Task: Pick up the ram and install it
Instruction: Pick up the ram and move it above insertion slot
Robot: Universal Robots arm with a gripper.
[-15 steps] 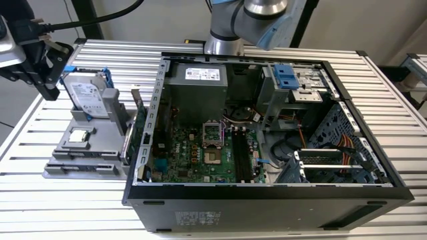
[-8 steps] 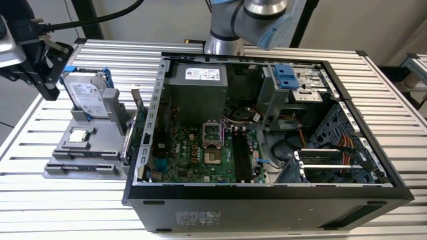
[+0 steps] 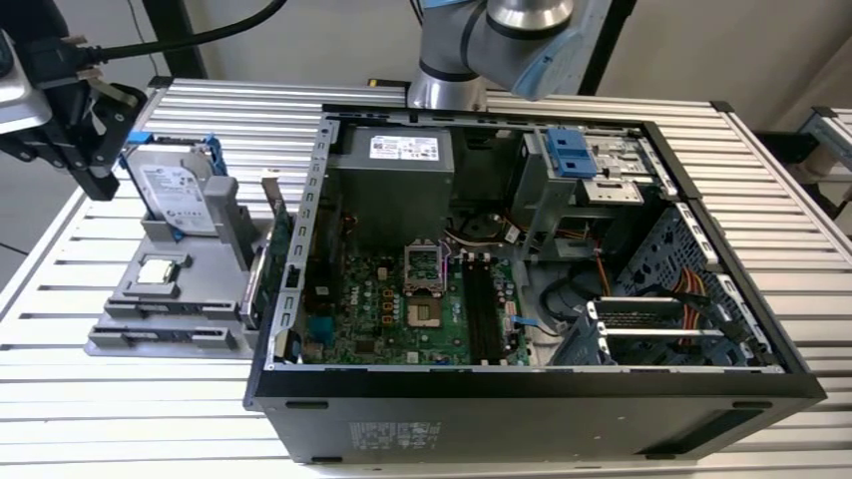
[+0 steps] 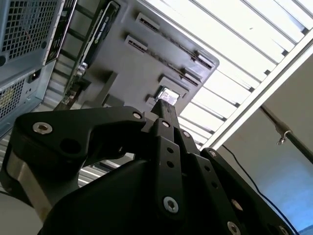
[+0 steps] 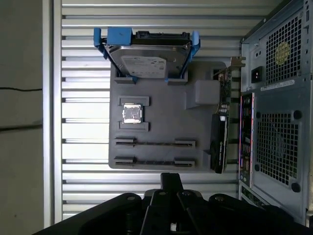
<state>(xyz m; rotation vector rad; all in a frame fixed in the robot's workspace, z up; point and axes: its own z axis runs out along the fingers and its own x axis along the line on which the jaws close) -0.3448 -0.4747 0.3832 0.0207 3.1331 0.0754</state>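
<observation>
The ram sticks (image 5: 154, 143) lie edge-on as thin dark strips in two slotted rests of the grey holder block (image 5: 161, 98). My gripper (image 5: 171, 177) hangs high above the table, off the holder's edge nearest those rests. Its fingers are shut together with nothing between them. In the exterior view the gripper (image 3: 100, 185) is at the far left, raised beside the hard drive (image 3: 174, 190). In the second wrist view its closed tip (image 4: 165, 105) points toward the holder. The open computer case (image 3: 533, 384) shows its green motherboard (image 3: 399, 309).
The holder also carries a hard drive in a blue caddy (image 5: 146, 54), a small square silver processor chip (image 5: 131, 113) and a card standing on edge (image 5: 220, 132) by the case's back panel (image 5: 274, 107). Everything rests on a ribbed metal table (image 3: 134, 419).
</observation>
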